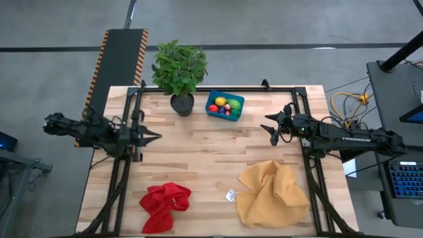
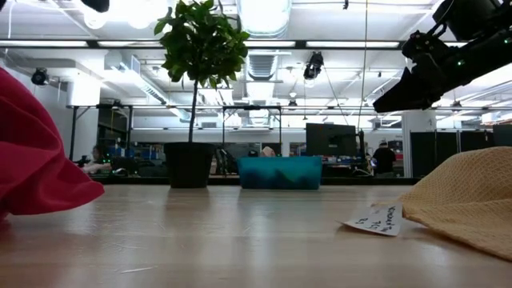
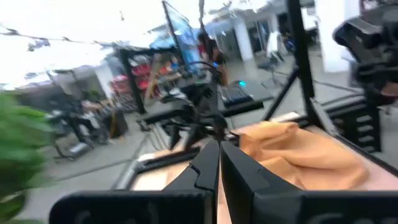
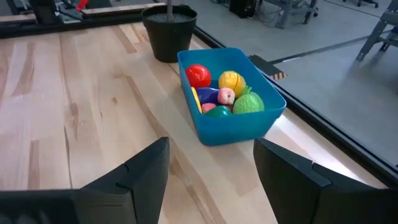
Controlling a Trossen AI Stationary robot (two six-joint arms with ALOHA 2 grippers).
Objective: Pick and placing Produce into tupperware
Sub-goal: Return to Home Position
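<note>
**A:** What lies closest, at the front edge of the tabletop?

**B:** A crumpled red cloth [image 1: 165, 205] near the front-left corner. A mustard-yellow cloth [image 1: 272, 193] lies toward the front-right corner, with a small white tag [image 1: 230, 195] just beside it.

**A:** And the tupperware?

**B:** The tupperware [image 4: 236, 130] sits at the far edge, right of its middle, just beside the potted plant [image 1: 180, 69]. It is open side up, and its long axis runs roughly along that edge, slightly skewed.

**A:** The Produce?

**B:** The Produce [image 4: 225, 96] is all inside the tub: red, yellow, green, pink and purple pieces packed together.

**A:** The arms?

**B:** The left gripper [image 1: 155, 137] is by the left edge, pointing across the tabletop, jaws together with nothing between them. The right gripper [image 1: 269, 129] is raised near the right edge, aimed toward the tub, jaws apart and empty.
</note>
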